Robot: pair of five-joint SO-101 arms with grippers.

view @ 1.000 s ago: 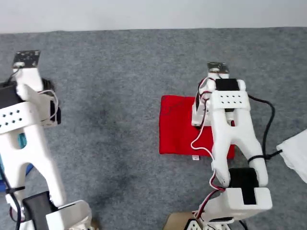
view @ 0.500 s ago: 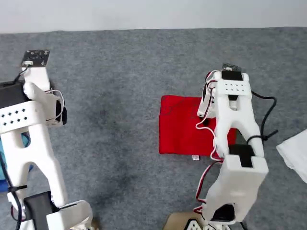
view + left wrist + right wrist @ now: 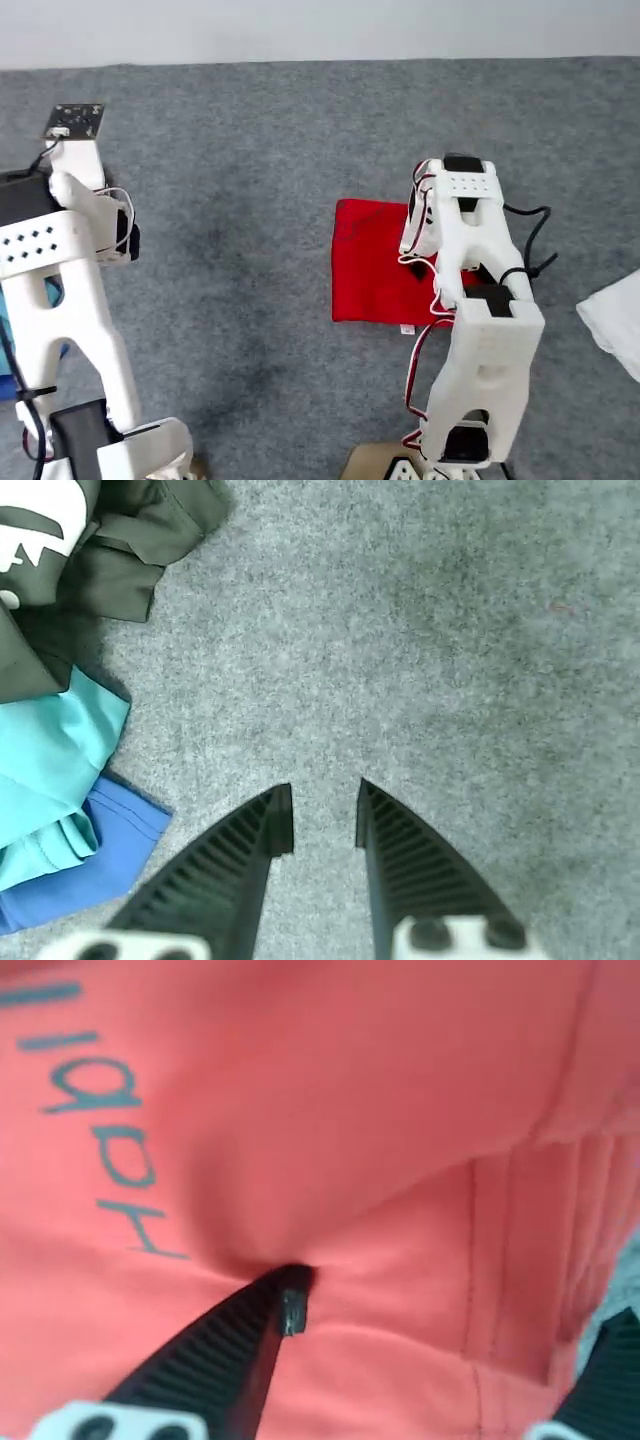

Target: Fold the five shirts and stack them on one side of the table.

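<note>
Seen from above, the right arm hides part of the red shirt (image 3: pixel 370 265), a flat rectangle just 3 o'clock of the worktop's (image 3: pixel 230 150) centre. A white garment (image 3: pixel 615 325) is cut off at 4 o'clock. The right gripper (image 3: pixel 455 1320) is spread wide, one fingertip pressing the red cloth. The left gripper (image 3: pixel 325 815), slightly parted and grasping nothing, hangs over grey worktop near partly cropped black (image 3: pixel 110 550), teal (image 3: pixel 50 750) and blue (image 3: pixel 90 870) shirts.

Soft, even overhead light falls on the flat grey felt-like table cover (image 3: pixel 250 120): bright, no glare on my white plastic right arm (image 3: pixel 470 260) or left arm (image 3: pixel 60 290), just weak shadows beside them and one dim patch on the cover near the front. In my left wrist view the light is flat, with dark shading under the rumpled black cotton shirt (image 3: pixel 110 550). In my right wrist view the folded red cotton shirt (image 3: pixel 300 1110) is brightly lit, with a deep shadow in the crease at the black ribbed fingertip (image 3: pixel 285 1305) of my right gripper (image 3: pixel 455 1315).
</note>
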